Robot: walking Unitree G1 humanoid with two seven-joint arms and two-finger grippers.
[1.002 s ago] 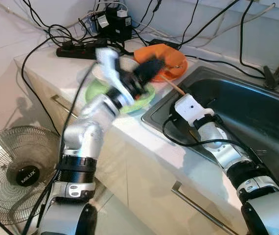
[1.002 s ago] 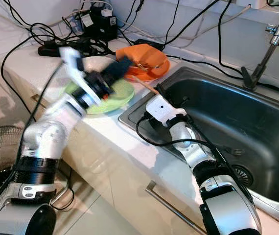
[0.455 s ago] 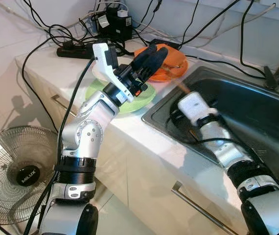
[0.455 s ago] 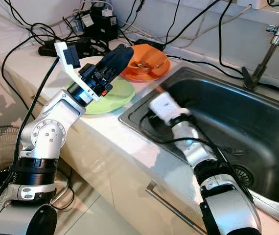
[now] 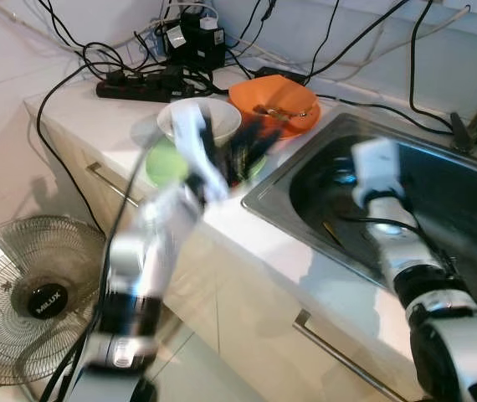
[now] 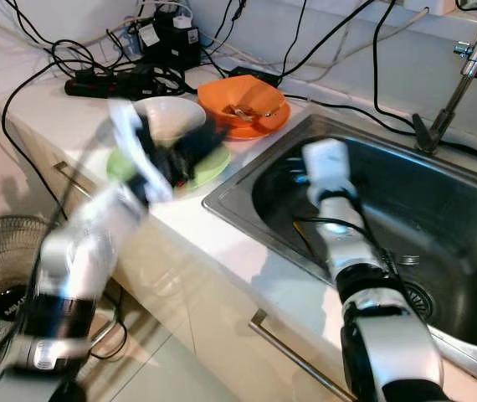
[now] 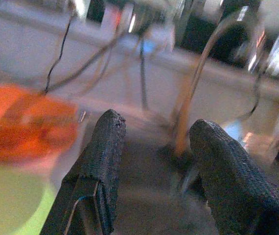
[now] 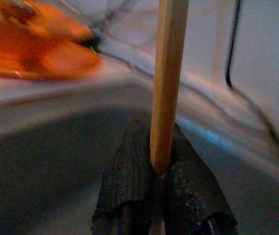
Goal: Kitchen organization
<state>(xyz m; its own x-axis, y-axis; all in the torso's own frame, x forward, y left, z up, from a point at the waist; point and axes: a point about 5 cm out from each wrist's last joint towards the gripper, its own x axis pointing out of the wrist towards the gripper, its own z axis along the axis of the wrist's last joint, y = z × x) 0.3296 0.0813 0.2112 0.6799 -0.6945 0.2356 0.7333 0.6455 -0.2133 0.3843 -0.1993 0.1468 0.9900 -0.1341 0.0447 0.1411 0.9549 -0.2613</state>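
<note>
My right gripper (image 8: 161, 171) is shut on a thin wooden stick (image 8: 168, 83), which stands up from between its fingers. That arm's white wrist (image 5: 376, 163) reaches over the steel sink (image 5: 439, 201). My left gripper (image 7: 156, 122) is open with nothing between its fingers. The left arm is blurred, and its dark fingers (image 5: 247, 151) hang over the green plate (image 5: 165, 163), close to the white bowl (image 5: 197, 121). An orange bowl (image 5: 276, 105) with cutlery in it sits behind them, by the sink's corner.
A fork (image 6: 406, 260) and another thin stick (image 6: 304, 239) lie in the sink near the drain (image 6: 414, 295). The faucet (image 6: 464, 67) rises at the back right. A power strip (image 5: 138, 84) and tangled cables crowd the back counter. A floor fan (image 5: 38, 293) stands at the left.
My left arm has dipped a little over the green plate. My right arm has moved right, further over the sink, carrying the stick.
</note>
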